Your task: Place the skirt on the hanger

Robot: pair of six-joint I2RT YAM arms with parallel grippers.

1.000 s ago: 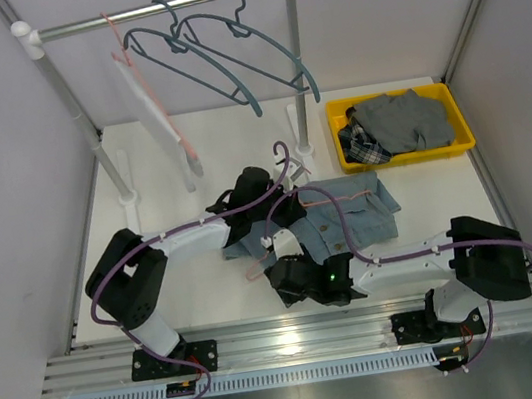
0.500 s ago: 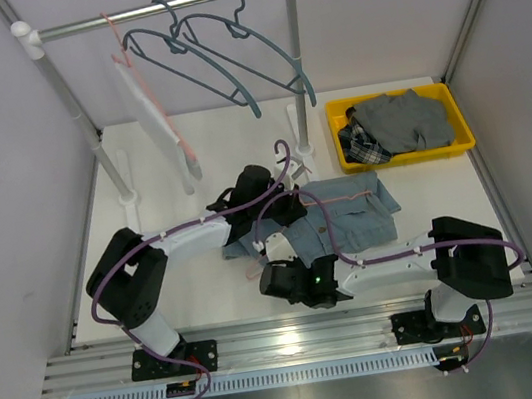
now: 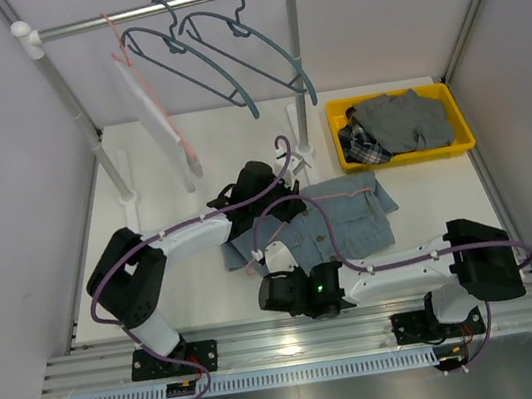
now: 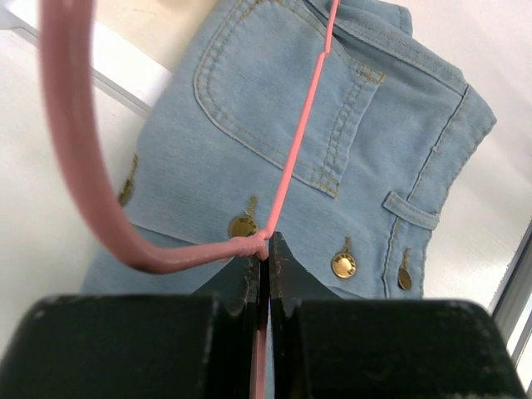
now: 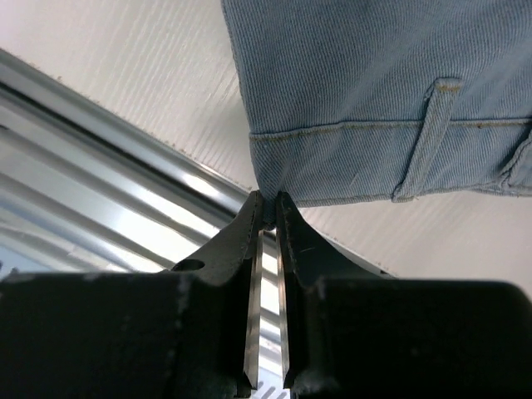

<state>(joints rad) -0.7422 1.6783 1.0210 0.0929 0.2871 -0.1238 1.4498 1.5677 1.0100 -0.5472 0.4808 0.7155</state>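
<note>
While left end effector (image 4: pixel 264 243) pinches the hanger (image 4: pixel 76 170), right end effector (image 5: pixel 266 202) (apparently) nips the skirt (image 5: pixel 374 83).

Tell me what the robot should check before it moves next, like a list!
1. Left gripper pinching the pink hanger: ok.
2. Right gripper pinching the denim skirt at a corner of its edge: ok.
3. Hanger's thin bar lying across the skirt: ok.
4. Hanger fastened to the skirt: cannot tell, no clips show.
5. Skirt apart from the yellow bin: ok.
</note>
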